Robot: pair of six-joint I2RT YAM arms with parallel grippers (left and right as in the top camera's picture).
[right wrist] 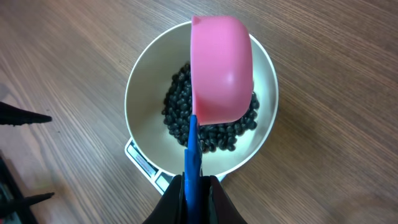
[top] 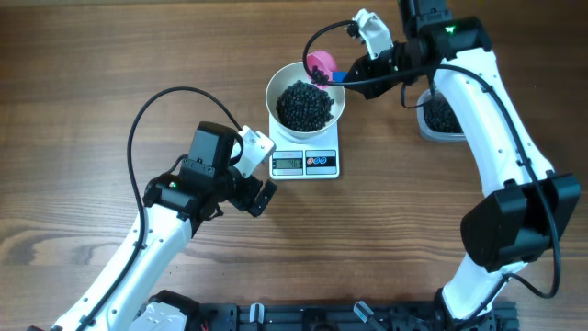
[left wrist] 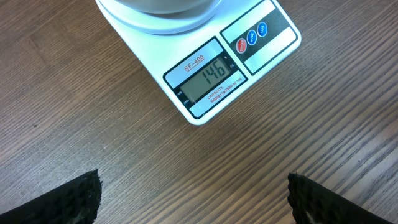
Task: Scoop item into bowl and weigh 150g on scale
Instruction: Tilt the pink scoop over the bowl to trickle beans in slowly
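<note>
The white bowl [top: 278,85] stands on the white scale [top: 323,164] and holds a heap of black beans [top: 305,105]. A pink scoop [top: 321,64] with a blue handle hangs over the bowl's far right rim, my right gripper [top: 355,72] shut on the handle. In the right wrist view the scoop [right wrist: 221,68] shows its rounded pink back above the beans [right wrist: 177,115] in the bowl [right wrist: 138,81], and the right gripper [right wrist: 194,193] pinches the blue handle [right wrist: 193,152]. My left gripper [top: 258,185] hovers open just left of the scale. In the left wrist view the left gripper [left wrist: 193,199] is empty, and the scale's display [left wrist: 210,78] reads 146.
A clear tub [top: 424,122] holding more black beans sits at the right, partly under the right arm. A black cable loops from the right wrist over the bowl's far side. The table is bare brown wood [top: 92,74] around the scale.
</note>
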